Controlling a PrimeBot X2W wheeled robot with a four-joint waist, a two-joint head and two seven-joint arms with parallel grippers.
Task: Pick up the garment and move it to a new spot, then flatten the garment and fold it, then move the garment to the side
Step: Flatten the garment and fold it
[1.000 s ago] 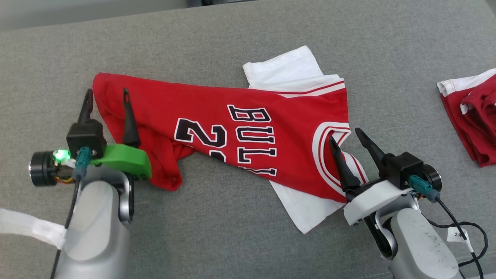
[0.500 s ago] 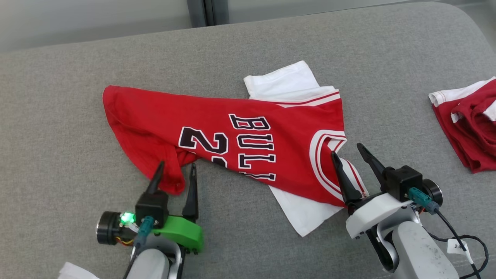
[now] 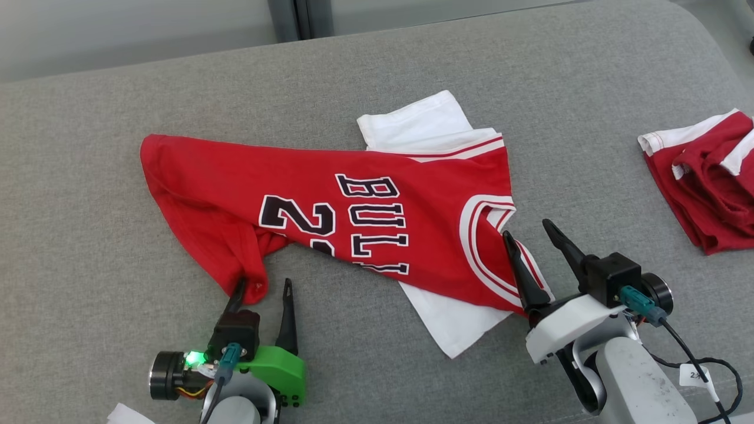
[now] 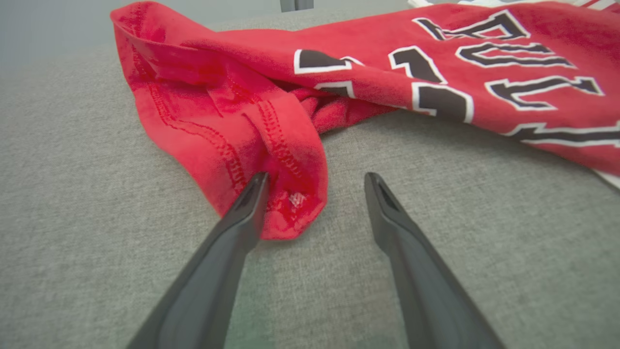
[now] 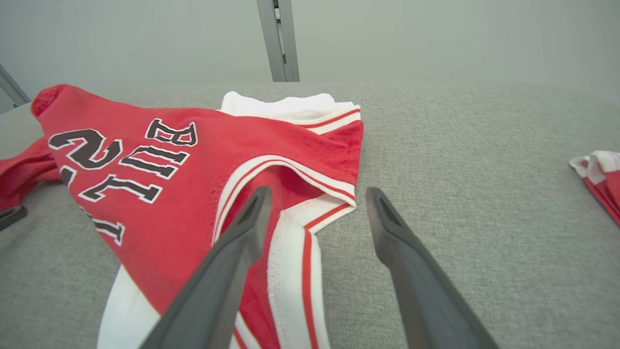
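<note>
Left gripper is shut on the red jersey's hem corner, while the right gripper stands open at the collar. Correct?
No: the left wrist view shows the left gripper open at the red jersey's hem corner, not shut. The rest holds.

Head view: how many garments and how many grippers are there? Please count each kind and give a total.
Garments: 2, the red jersey and a crumpled red and white one at the right edge.
Grippers: 2, the left gripper and the right gripper, both with jaws open.
Total: 4. The white cloth under the jersey may belong to it; I cannot tell.
</note>
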